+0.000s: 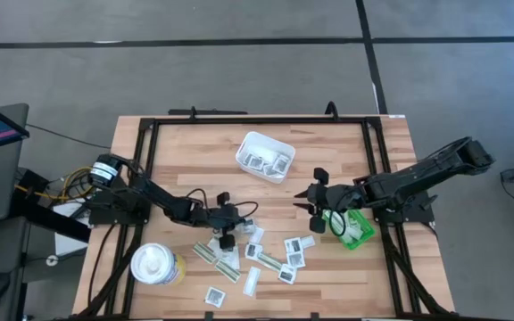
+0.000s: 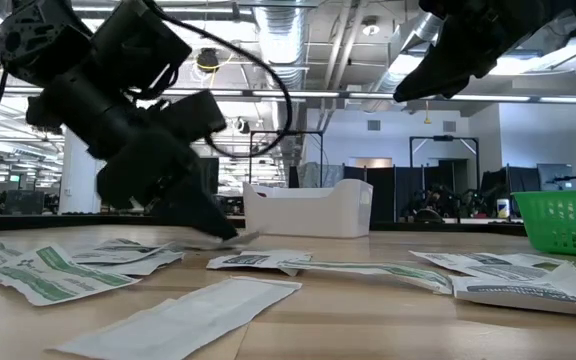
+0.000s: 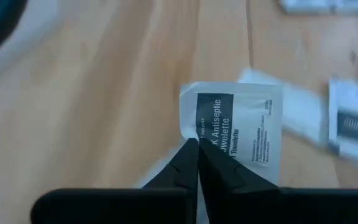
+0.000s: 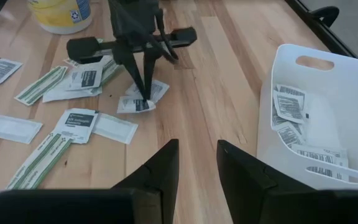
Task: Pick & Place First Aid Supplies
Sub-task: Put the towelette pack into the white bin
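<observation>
Many first aid packets (image 1: pixel 270 257) lie scattered on the near middle of the wooden table: square white ones with dark print and narrow white-and-olive strips (image 4: pixel 39 84). My left gripper (image 1: pixel 227 230) points down at the pile's left end, shut on one square antiseptic towelette packet (image 3: pixel 241 134). My right gripper (image 1: pixel 313 198) hangs open above the table between the white tray (image 1: pixel 244 147) and the green bin (image 1: pixel 357 234), touching nothing. Several packets (image 4: pixel 291 112) lie inside the tray. My left gripper pinches the square packet between its two fingertips (image 3: pixel 194 155), at the edge beside the dark printed band (image 3: pixel 205 118). The fingers come from above, pointing down (image 4: pixel 143 93). The packet (image 4: pixel 135 104) sits at table level, its far part over another packet.
A white-and-yellow tub (image 1: pixel 156 265) stands at the table's near left corner. The tray sits toward the far middle and the green bin at the right edge. A black frame runs round the table. Bare wood lies between the tray and the pile.
</observation>
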You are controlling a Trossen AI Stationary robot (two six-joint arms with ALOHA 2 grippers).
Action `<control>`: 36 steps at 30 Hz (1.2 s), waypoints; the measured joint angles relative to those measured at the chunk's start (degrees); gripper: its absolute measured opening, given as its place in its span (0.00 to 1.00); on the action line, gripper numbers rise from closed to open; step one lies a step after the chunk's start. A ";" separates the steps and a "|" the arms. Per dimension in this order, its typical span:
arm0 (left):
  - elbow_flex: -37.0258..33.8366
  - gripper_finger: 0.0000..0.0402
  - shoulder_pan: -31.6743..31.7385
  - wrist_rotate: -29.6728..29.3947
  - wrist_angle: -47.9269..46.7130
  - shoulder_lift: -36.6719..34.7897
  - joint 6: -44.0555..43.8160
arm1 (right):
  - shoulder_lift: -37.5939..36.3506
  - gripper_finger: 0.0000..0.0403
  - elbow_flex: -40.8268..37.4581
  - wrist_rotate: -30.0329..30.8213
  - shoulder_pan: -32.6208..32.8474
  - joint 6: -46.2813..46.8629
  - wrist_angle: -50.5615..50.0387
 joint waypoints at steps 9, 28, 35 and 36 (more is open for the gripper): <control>0.13 0.02 4.09 -13.56 6.23 -9.15 14.49 | -0.02 0.25 0.00 0.01 -0.06 -0.01 0.18; 0.37 0.19 31.46 4.41 14.61 -8.40 6.02 | -0.02 0.25 0.00 0.12 -2.79 -1.55 0.31; 0.44 0.21 22.12 18.80 13.32 -9.27 2.31 | -0.02 0.25 0.00 0.04 -2.18 -1.53 -0.43; 0.46 0.21 20.16 19.75 11.56 -9.27 1.20 | -0.02 0.25 0.00 0.04 -1.94 -1.49 -0.56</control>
